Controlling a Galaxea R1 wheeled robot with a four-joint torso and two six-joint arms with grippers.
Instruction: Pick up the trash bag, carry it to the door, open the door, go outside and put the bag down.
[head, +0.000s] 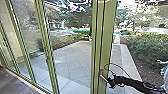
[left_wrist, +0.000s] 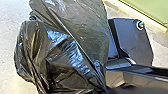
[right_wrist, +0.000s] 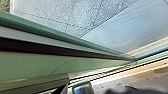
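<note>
Dark and slim, my right gripper (head: 108, 79) reaches in from the right of the head view to the edge of the door's green frame (head: 106, 37), low down; whether it touches the frame is unclear. The same green door frame (right_wrist: 37, 63) runs close to the camera in the right wrist view. In the left wrist view the black trash bag (left_wrist: 67, 52) bulges large and glossy, its folds drawn together towards my left gripper (left_wrist: 106, 90), which is shut on it.
Tall glass panels (head: 22, 37) in green frames stand left and ahead over a threshold (head: 27, 82). Beyond lie a paved yard (head: 72, 60) and shrubs (head: 147, 45) at the right. A dark floor (head: 15, 85) shows inside.
</note>
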